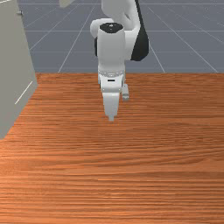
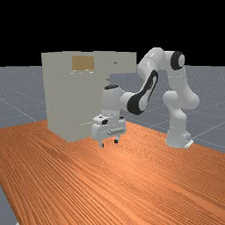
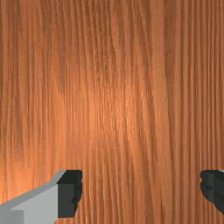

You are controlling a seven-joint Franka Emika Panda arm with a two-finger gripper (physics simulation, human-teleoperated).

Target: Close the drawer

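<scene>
In the far view the gripper (image 2: 109, 143) hangs low over the table, fingers apart with nothing between them; the front view has the gripper (image 1: 111, 118) near the middle. Bare wood lies beneath the open gripper (image 3: 141, 192) in the wrist view. The drawer (image 2: 123, 63) juts out from the top of the grey-beige cabinet (image 2: 66, 96) toward the far view's right, well above the gripper. A pale corner piece (image 1: 65, 2), perhaps part of the drawer, shows at the front view's top edge.
The cabinet (image 1: 13, 65) stands tall along the front view's left edge, with a small knob (image 1: 19, 13) high on it. Orange-brown table (image 1: 131, 175) spreads around and below the hand. In the far view, the cabinet rises behind the hand, toward the left.
</scene>
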